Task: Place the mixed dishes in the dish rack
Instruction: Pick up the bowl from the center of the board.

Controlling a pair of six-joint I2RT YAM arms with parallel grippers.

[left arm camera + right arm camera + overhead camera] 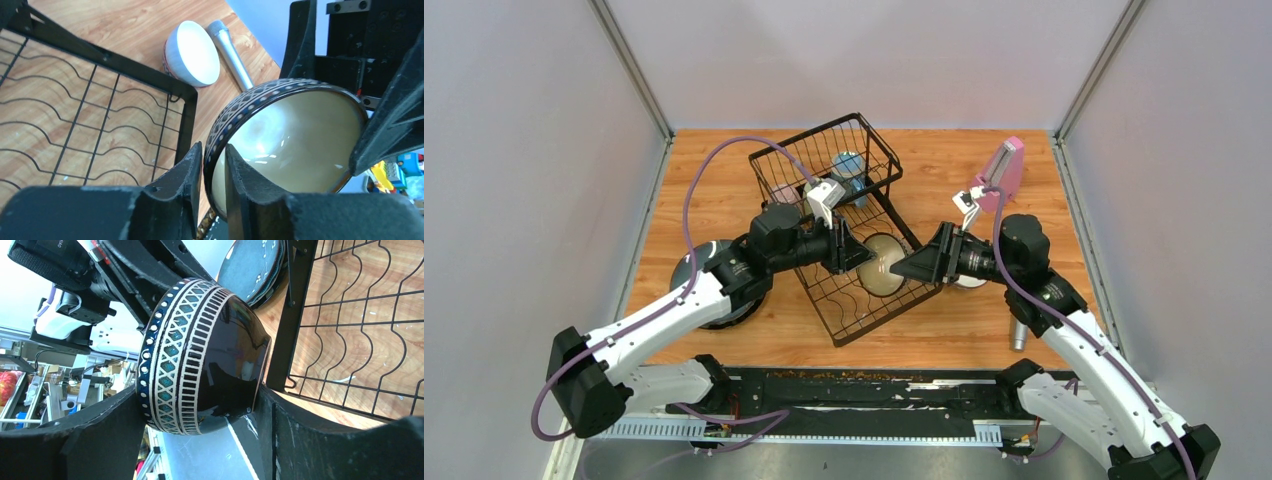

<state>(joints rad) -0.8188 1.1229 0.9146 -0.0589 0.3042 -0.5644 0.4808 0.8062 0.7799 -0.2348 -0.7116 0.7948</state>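
Over dish rack (849,305): right gripper (904,268) clamps patterned bowl (200,350); left gripper (214,167) straddles rim, grip unclear. Mistimed release may drop it.

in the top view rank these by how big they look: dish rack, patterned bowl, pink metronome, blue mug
1. dish rack
2. patterned bowl and pink metronome, about alike, so unranked
3. blue mug

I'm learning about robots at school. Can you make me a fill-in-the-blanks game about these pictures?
1. The left gripper and right gripper both reach the patterned ___.
2. In the dish rack, the blue mug sits in the tall ___ section.
3. The white bowl lies beside a silver ___.
Missing words: bowl, basket, microphone.
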